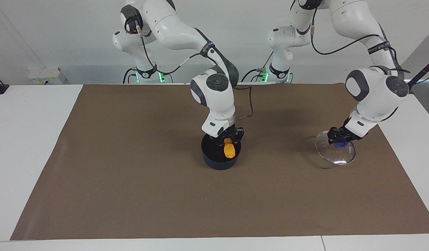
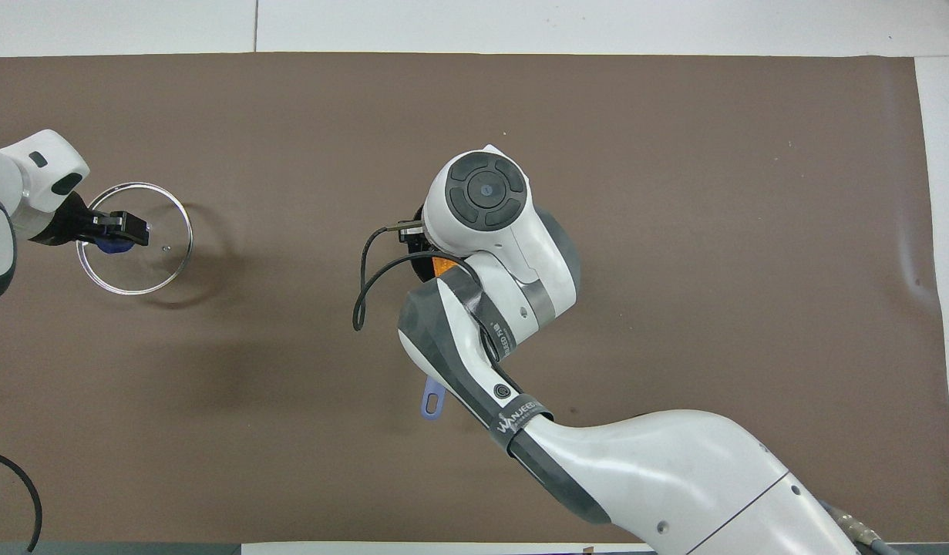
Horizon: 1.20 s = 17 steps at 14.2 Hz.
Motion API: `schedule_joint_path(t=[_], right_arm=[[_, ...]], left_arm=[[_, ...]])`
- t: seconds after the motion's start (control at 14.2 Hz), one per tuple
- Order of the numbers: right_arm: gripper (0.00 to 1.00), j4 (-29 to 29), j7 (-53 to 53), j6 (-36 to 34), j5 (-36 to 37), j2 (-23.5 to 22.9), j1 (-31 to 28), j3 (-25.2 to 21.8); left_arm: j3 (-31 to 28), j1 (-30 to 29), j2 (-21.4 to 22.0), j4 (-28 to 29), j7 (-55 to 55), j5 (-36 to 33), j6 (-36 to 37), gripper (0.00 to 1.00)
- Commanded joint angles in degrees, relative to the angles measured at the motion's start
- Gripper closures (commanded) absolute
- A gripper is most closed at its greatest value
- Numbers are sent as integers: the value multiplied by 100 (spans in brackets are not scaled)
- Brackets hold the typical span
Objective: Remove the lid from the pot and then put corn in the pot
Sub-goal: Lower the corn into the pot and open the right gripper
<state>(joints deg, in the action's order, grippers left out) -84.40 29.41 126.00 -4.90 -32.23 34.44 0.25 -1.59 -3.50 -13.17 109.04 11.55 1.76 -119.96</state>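
Observation:
The dark navy pot stands mid-mat. In the overhead view only its light-blue handle end and a bit of its dark rim show from under the right arm. My right gripper is over the pot's mouth, shut on the orange-yellow corn, which lies about level over the pot. A sliver of the corn shows in the overhead view. My left gripper is shut on the blue knob of the glass lid. It holds the lid tilted, low over the mat at the left arm's end.
A brown mat covers the white table. A black cable loops from the right wrist over the mat, nearer to the robots than the pot. The right arm's forearm spans the mat over the pot's handle.

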Motion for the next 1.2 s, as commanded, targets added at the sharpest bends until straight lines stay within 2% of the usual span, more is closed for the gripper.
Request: schedule_joint_path(t=[0.0,0.07,0.14,0.35,0.42,0.49,0.77,0.91,1.12], right_arm=[[55,-296,118,39,-90,243,-42,27],[9,-253,118,-39,-81,252,-51,19],[0,-183,109,-188,-29,313,-77,-16],[0,-33,39,-741,68,768,-489,-43],[0,-33,39,-882,68,910,-578,-52],[0,-7,21,-1084,77,1059,-666,-69],[0,11,-697,-2322,428,1762,-1359,-78],[0,-68,-909,-2981,437,2210,-1894,-69],[0,-208,-2181,-3843,437,2843,-2484,-87]], left_arm=[[71,-37,-44,126,40,-124,-168,77],[80,15,-141,135,40,-124,-229,77],[80,33,-220,152,32,-124,-282,77],[80,51,-256,248,40,-124,-405,74],[80,51,-256,266,49,-124,-423,44],[80,51,-265,249,110,-124,-415,0],[80,60,-142,4,225,-124,-188,0],[97,95,-37,-373,164,-124,268,0],[89,192,393,-962,76,-124,1287,0]])
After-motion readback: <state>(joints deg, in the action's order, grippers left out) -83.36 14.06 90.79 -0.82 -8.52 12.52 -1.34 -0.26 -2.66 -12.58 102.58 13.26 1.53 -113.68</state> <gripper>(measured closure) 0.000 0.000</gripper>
